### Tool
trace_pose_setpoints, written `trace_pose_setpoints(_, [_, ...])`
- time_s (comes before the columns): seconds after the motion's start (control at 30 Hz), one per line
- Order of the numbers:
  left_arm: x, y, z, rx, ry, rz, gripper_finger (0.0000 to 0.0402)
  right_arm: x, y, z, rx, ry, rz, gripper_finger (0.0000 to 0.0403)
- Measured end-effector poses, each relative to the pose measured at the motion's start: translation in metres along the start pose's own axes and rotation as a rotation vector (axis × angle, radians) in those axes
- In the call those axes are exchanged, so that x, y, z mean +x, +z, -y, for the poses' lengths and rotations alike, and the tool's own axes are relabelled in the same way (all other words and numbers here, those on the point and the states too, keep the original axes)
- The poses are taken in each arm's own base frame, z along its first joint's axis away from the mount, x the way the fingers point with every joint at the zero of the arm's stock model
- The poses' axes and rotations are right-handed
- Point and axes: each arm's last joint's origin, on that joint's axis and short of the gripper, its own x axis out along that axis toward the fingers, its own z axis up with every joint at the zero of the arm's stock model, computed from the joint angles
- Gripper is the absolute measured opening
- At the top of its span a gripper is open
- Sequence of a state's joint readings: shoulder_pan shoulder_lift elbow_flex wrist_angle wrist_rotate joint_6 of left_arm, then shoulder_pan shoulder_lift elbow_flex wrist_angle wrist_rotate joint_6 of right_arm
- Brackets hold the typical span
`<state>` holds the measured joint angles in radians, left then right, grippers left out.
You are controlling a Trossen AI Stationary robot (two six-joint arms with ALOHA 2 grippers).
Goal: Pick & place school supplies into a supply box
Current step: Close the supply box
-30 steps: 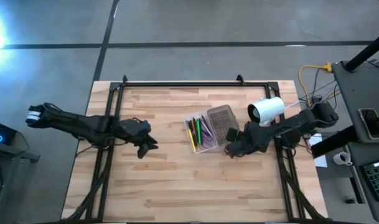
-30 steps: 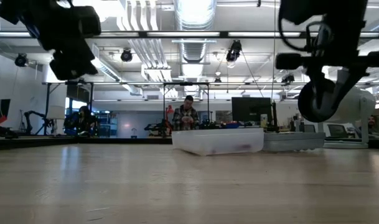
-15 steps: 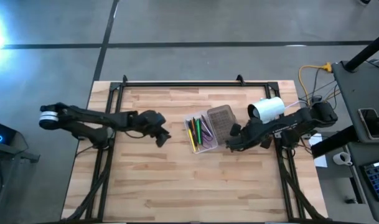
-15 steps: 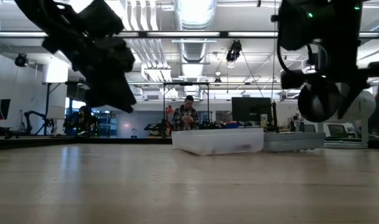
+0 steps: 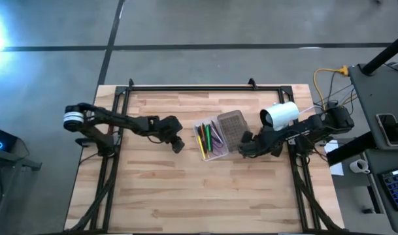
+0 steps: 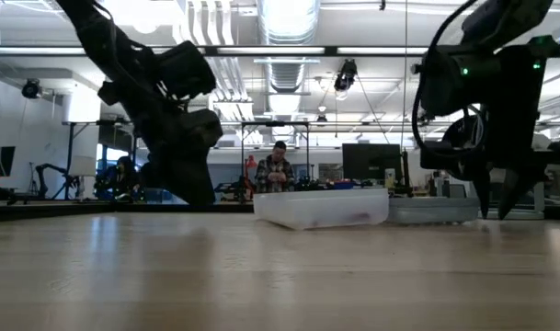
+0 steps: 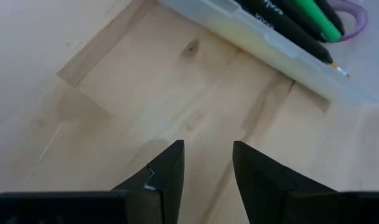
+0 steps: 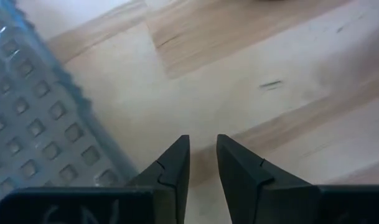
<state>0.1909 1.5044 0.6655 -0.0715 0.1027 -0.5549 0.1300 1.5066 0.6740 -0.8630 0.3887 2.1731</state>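
Observation:
The supply box's clear tray point(image 5: 210, 140) sits right of the table's middle, its greyish textured lid point(image 5: 232, 128) folded open on the right. Pens, pencils and purple-handled scissors point(image 5: 207, 138) lie inside the tray. In the left wrist view a green pen point(image 7: 312, 17) and the purple scissors handle point(image 7: 355, 12) show in the tray. My left gripper point(image 5: 178, 146) hangs open just left of the tray, low over the wood point(image 7: 208, 157). My right gripper point(image 5: 241, 149) is low by the lid's near right corner, open by a narrow gap point(image 8: 203, 153), with the lid's edge point(image 8: 27, 118) beside it.
A white cylindrical camera point(image 5: 280, 115) stands on the table right of the lid, close behind my right arm. A black frame point(image 5: 192, 87) borders the table's far and side edges. Bare wood spreads over the near half point(image 5: 199, 196). People show in the room beyond point(image 6: 278, 170).
My left gripper has swept from the table's left part toward the right and come down, ending just left of the tray. My right gripper has tipped its fingers downward and dropped toward the table beside the lid. The box and the supplies have stayed where they were.

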Motion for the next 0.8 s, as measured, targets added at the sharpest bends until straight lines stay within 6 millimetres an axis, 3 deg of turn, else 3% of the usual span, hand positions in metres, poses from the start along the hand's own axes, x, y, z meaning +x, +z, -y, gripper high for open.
trace_pose_setpoints(0.2, [0.01, 0.01, 0.005, 0.037, 0.007, -0.004, 0.012, 0.002, -0.001, 0.0, -0.048, 0.015, -0.011, 0.0071])
trace_pose_setpoints(0.47, [0.018, 0.027, 0.012, 0.07, 0.009, 0.004, 0.012, -0.019, -0.008, -0.028, -0.211, 0.196, -0.027, 0.0071])
trace_pose_setpoints(0.8, [0.013, 0.019, 0.005, 0.096, 0.037, -0.043, 0.012, -0.044, -0.009, -0.049, -0.267, 0.307, -0.006, 0.0061])
